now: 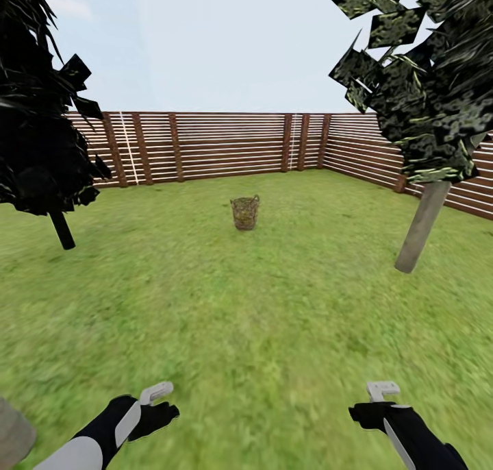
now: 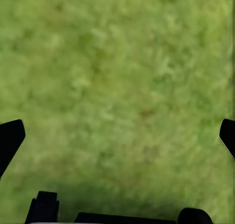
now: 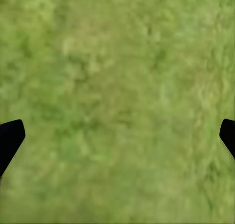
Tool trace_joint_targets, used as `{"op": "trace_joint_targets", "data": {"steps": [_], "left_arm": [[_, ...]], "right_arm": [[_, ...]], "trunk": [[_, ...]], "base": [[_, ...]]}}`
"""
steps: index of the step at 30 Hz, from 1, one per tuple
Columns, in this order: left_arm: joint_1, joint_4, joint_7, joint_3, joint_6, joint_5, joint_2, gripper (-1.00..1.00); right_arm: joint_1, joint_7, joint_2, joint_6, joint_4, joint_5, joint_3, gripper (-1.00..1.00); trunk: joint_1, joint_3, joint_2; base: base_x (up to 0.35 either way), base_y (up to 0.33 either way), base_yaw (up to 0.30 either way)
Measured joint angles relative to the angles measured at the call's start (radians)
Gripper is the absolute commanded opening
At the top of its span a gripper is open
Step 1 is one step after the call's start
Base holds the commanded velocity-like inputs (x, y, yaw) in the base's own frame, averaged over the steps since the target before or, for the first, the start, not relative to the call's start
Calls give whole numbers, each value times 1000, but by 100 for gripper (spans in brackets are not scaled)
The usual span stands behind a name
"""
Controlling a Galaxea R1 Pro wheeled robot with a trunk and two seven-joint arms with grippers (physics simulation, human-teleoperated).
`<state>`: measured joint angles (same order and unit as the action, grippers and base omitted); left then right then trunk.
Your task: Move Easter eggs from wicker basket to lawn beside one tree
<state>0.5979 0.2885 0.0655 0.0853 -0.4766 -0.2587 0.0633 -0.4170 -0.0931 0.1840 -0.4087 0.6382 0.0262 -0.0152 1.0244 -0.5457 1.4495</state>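
While the wicker basket [image 1: 244,212] stands well off mid-lawn [image 1: 260,319], left gripper [image 2: 117,136] and right gripper [image 3: 117,136] hang low, jaws spread empty, likely readied for approach.

A wide, flat lawn of mottled green grass [image 1: 260,319] fills the fenced garden, with lighter and darker patches across it. Standing upright on the grass, out in the open middle, is a round brown woven wicker basket [image 1: 244,213] with open-weave sides and small loop handles at its rim; what it holds cannot be made out. A tree with a plain grey-brown leaning trunk [image 1: 422,227] rises from the lawn to the basket's right, well apart from it. Another tree with a dark thin trunk [image 1: 62,231] stands on the grass to the left, also well apart.
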Motion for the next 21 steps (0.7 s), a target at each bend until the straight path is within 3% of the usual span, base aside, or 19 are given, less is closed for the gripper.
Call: {"op": "trace_joint_targets", "data": {"steps": [21], "left_arm": [[0,0,2,2,0,-1,0,100]], "right_arm": [[0,0,-2,0,0,1,0,100]], "trunk": [[0,0,0]], "base": [[338,0,0]]}}
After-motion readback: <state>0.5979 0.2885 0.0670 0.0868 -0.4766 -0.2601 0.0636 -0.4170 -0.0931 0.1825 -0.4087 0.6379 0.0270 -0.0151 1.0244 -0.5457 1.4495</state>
